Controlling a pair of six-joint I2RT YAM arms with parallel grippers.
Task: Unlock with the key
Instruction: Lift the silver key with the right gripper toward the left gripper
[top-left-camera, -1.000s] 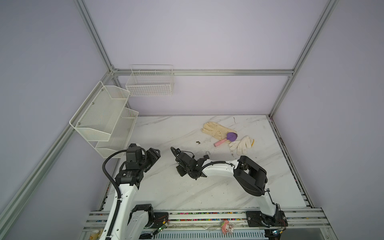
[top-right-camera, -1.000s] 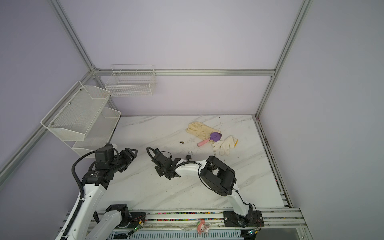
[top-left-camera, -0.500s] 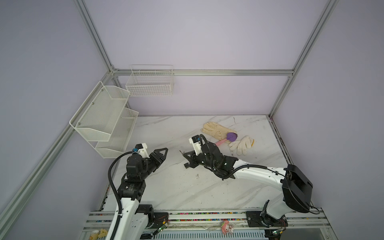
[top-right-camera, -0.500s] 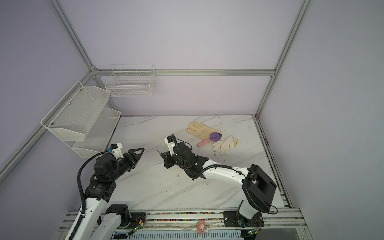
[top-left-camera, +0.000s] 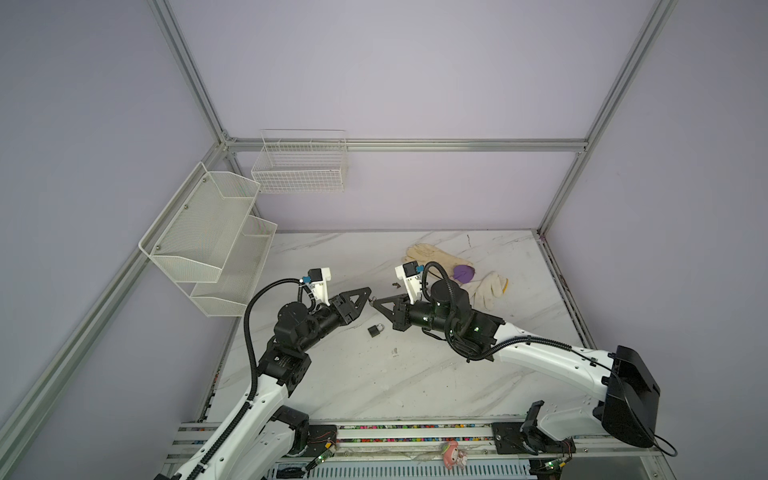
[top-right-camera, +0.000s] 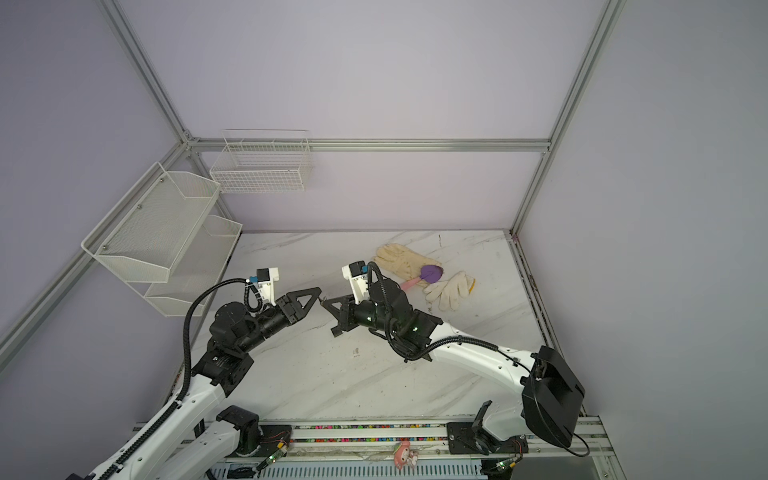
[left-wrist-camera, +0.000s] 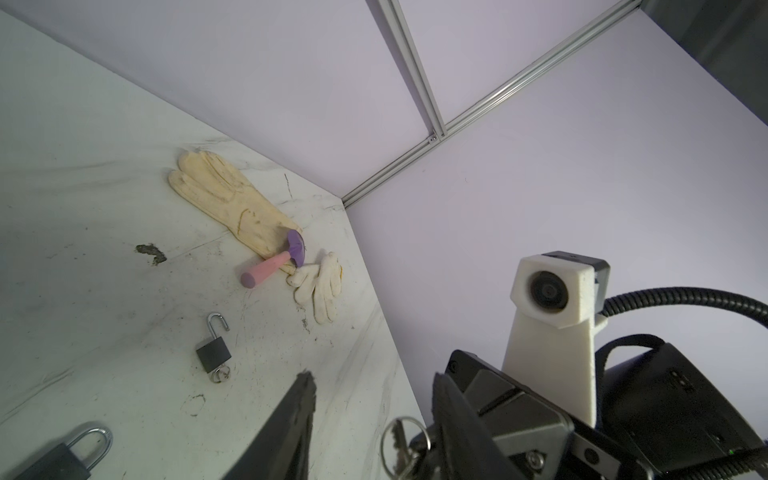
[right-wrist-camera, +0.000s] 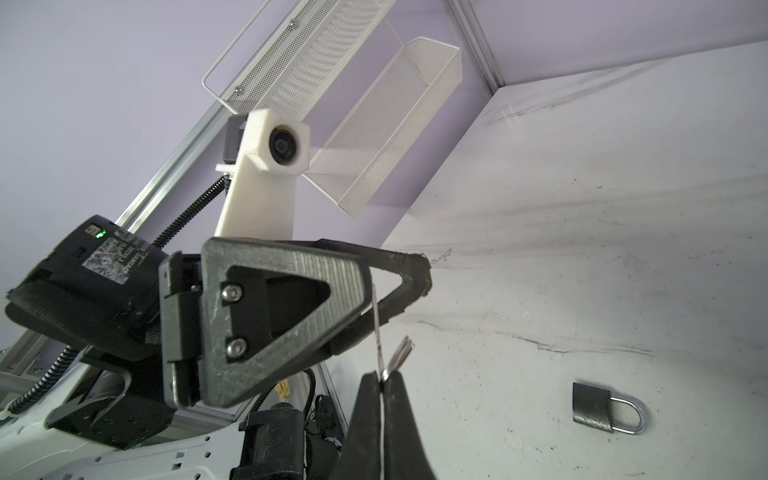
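Keys (right-wrist-camera: 400, 351) | right hand (right-wrist-camera: 380, 384) pinched shut on them | left hand (left-wrist-camera: 374, 380) part-open, fingers either side

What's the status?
Right gripper shut on keys. Left gripper open, straddling them. Closed padlock on table, untouched; open padlock farther back. Nothing in the way.

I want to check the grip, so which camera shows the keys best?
The right wrist view: the keys stick out edge-on from the tip of the shut right claw, showing the pinch. The left wrist view shows the keys face-on but partly hidden. In both top views they are a speck.
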